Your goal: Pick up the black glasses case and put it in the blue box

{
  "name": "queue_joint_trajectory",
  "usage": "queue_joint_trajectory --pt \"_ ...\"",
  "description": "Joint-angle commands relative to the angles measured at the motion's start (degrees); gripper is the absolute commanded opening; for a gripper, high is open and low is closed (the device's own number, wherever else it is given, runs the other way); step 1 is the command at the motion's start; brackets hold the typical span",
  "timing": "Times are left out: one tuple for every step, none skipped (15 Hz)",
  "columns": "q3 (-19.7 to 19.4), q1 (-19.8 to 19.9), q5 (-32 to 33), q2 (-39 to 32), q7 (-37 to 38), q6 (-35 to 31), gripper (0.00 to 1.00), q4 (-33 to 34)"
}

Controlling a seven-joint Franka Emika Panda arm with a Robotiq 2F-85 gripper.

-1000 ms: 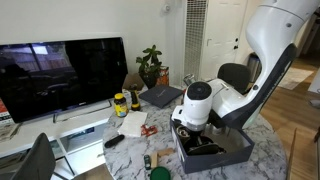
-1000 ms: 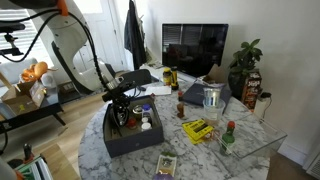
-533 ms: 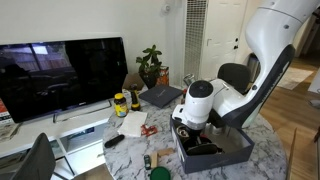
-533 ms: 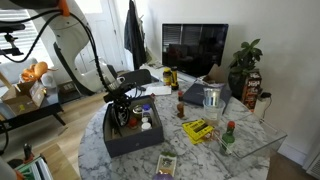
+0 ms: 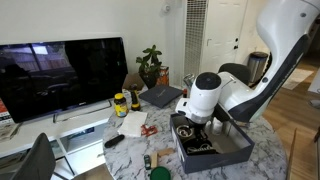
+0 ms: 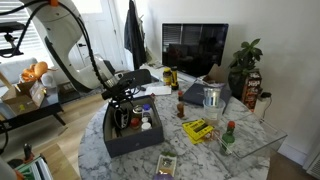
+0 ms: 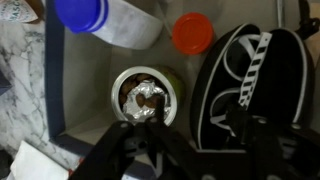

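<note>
pincer (image 7: 190, 160) hangs just over the blue box (image 5: 235, 152), its two dark fingers (image 7: 112, 160) spread wide with nothing between them, as the wrist view shows. beyond the far edge of the marble surface (image 5: 268, 150) stands a big television (image 5: 60, 75), with a potted plant (image 5: 150, 62) beside it. on the surface near that edge lies a flat dark-grey slab (image 5: 160, 96), then a white sheet (image 5: 130, 125), a yellow-topped jar (image 5: 120, 103) and a thin black remote (image 5: 113, 141). in an exterior view a glass jar (image 6: 212, 98) and a yellow packet (image 6: 197, 129) sit apart from the box, toward the middle of the surface. the white arm's bulky wrist (image 5: 205, 95) hides part of the box's inside in one exterior view. inside the box, the black glasses case (image 7: 245, 85) lies along one side, open, with black-and-white patterned glasses in it. next to it sit a white bottle (image 7: 125, 25) with a blue cap (image 7: 80, 12), a round cup with crumpled foil (image 7: 145, 97), and an orange-red lid (image 7: 192, 33).
</note>
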State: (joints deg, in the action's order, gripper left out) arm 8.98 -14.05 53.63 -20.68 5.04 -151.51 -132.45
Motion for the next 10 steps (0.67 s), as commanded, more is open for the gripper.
queue_joint_trajectory --pt "0.2 0.1 2.4 10.9 -1.8 -1.7 0.97 -6.4" --pt "0.1 0.2 3.8 13.2 -2.2 -2.4 1.0 -7.3" --pt "-0.1 0.1 5.7 15.9 -2.0 -2.9 1.0 -8.3" --pt "0.0 0.3 6.5 18.9 -2.6 -3.9 1.0 -9.5" --pt "-0.4 0.5 8.9 21.3 -1.9 -5.2 1.0 -10.5" --pt "-0.5 0.7 10.2 24.2 -2.1 -6.8 1.0 -11.7" --pt "-0.9 0.9 12.9 26.2 -1.4 -8.7 1.0 -12.6" --pt "-0.9 1.0 13.5 27.7 -2.4 -9.3 1.0 -13.1" --pt "-0.3 0.4 10.7 22.5 -1.8 -6.9 1.0 -9.0" --pt "-0.4 0.6 11.6 24.4 -1.8 -7.5 1.0 -10.0"
